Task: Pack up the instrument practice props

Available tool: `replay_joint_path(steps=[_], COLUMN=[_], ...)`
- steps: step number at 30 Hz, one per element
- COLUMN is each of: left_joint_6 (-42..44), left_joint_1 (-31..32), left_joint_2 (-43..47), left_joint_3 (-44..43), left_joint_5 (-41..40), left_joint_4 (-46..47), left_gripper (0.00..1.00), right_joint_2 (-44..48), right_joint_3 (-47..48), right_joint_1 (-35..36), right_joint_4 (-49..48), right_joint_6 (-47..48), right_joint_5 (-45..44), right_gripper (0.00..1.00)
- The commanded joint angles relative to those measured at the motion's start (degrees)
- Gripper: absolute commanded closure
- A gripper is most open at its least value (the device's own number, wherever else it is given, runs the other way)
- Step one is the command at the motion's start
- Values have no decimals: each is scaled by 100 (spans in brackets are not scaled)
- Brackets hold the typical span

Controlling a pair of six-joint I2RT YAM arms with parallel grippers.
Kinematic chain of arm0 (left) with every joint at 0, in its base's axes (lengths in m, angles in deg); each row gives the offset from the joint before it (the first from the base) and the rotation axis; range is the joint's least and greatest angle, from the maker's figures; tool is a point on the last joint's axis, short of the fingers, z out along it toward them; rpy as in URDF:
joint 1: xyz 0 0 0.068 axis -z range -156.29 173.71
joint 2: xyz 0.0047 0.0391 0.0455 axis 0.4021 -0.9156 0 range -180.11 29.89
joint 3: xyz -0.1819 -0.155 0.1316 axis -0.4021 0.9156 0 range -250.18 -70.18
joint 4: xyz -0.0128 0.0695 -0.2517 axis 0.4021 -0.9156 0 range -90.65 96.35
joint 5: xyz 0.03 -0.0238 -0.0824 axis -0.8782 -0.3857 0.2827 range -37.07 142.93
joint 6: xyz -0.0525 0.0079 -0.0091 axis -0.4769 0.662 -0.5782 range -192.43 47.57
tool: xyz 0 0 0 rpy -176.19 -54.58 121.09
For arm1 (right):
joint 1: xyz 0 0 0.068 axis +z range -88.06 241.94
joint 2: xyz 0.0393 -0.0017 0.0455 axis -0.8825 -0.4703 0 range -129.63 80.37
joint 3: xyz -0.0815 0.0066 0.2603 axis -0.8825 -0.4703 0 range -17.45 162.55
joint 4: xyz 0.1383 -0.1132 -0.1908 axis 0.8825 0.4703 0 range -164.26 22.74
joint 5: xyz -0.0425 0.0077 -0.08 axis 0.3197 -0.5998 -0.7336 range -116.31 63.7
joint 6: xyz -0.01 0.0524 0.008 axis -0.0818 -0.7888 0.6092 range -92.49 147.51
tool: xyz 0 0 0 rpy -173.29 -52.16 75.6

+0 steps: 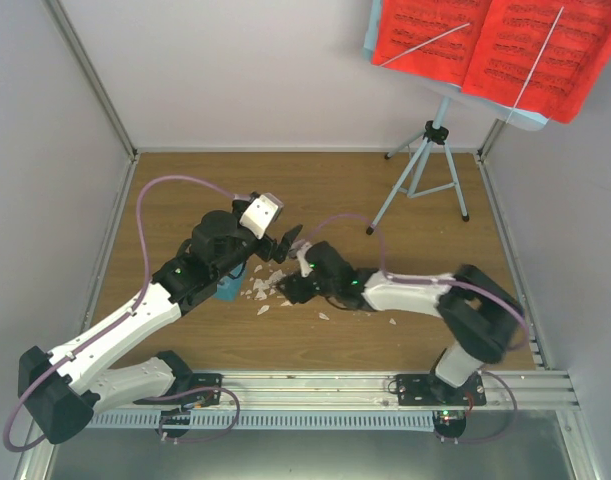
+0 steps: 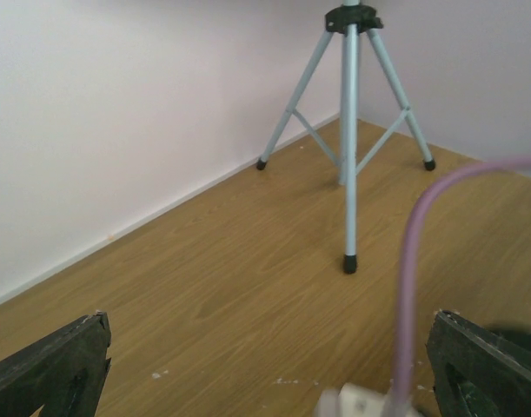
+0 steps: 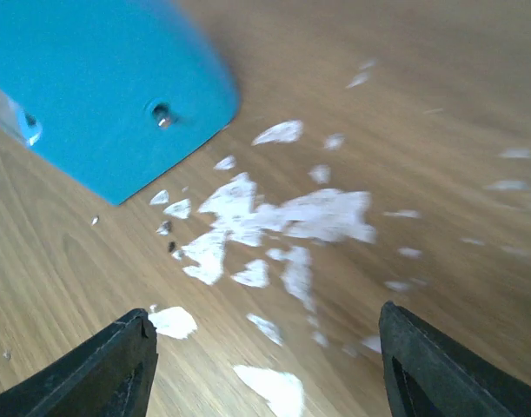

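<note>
Top external: music stand [image 1: 426, 160] upright, red pages [image 1: 505, 45] on it, blue box [image 1: 228, 291] loose; left end effector [image 2: 265, 365], right end effector [image 3: 278, 365] gape empty, nothing looks packed

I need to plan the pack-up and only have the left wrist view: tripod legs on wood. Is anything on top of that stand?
Observer: Yes, red music pages rest on the top plate of the stand.
Operator: Where's the blue box?
Observer: The blue box lies beside a patch of white scraps, partly under the left arm.
Operator: And the right gripper?
Observer: The right gripper hangs low over those scraps, jaws apart, empty.
</note>
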Motion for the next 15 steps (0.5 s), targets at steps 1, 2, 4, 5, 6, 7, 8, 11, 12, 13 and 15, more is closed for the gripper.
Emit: replay_joint_path(steps=[1,2,4,5,6,7,8,11,12,13,15], left_joint_6=[-398,-513,-733,-857,-937,-984,-1029,-1086,-1065,-1001,-834], left_joint_1=[-107,-159,-321,-407,-494,-571,-654,-886,-939,-989,-1038], left_joint_2=[-32,-99,-298,-419,-519,-594,-633,-564,-505,-428,-260], left_joint_3=[-411,-566,-943,-1132,-1305,-1448,-1550,-1729,-1741,-1733,-1674], left_joint_5=[688,889,1316,1498,1638,1753,1830,1981,1981,1954,1736], left_joint_4=[105,51,-165,-302,-406,-479,-524,-550,-537,-520,-502], left_gripper=[1,1,1,1,1,1,1,1,1,1,1], right_joint_2=[1631,2012,2729,3056,3345,3592,3774,3983,3957,3913,3772], right_joint_3=[-609,-702,-879,-938,-973,-1003,-1001,-939,-912,-867,-760], right_joint_1=[-457,-628,-1150,-1449,-1774,-2054,-2378,-3452,-3839,-4352,-5040], right_joint_4=[770,971,1218,1303,1360,1417,1442,1400,1333,1252,1046], right_joint_6=[17,42,81,109,158,228,307,438,432,427,397], right_joint_5=[-668,-685,-579,-481,-396,-309,-235,435,773,1186,1681], right_gripper=[28,27,25,24,23,22,21,19,19,20,20])
